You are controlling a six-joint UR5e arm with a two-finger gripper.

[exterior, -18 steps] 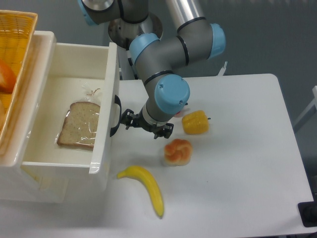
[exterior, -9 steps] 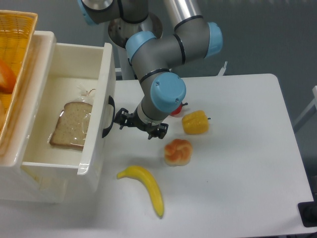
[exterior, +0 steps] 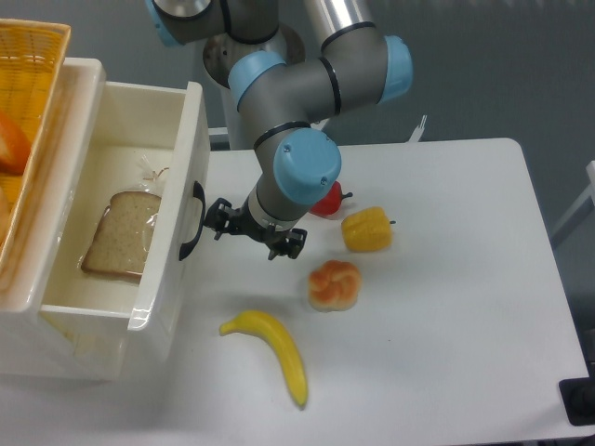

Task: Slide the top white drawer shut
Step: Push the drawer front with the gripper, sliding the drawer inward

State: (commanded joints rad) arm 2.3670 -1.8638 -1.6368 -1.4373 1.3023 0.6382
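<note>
Top drawer (exterior: 112, 200) sits at the left, pulled well out of the cabinet (exterior: 56, 353), open to view from above. Its front panel faces right, with the black handle (exterior: 191, 221) on it. A bagged bread slice (exterior: 116, 235) lies on the drawer floor. A yellow basket (exterior: 23, 121) sits on top of the cabinet, far left.

Gripper (exterior: 253, 232) hangs just right of the handle, fingers spread side to side crosswise to the front panel. One finger tip looks at or very near the handle; contact cannot be confirmed. Jaws look fully open with nothing held between them, though the arm's wrist hides part of them.

Handling, as a judgement: the drawer is a stiff plastic box, glossy and likely slippery, light with only bread inside. It should slide on its runners with a modest push. No grasp is needed; a flat push on the front panel works. Best contact is near the handle, at mid-width, so the box does not skew and jam. The handle is thin and arched, so pushing on it alone risks slipping off.

On the table (exterior: 446, 307) to the right: a banana (exterior: 271, 351), a bun (exterior: 333, 284), a yellow pepper (exterior: 365, 229), and something red (exterior: 327, 200) half hidden behind the arm.
</note>
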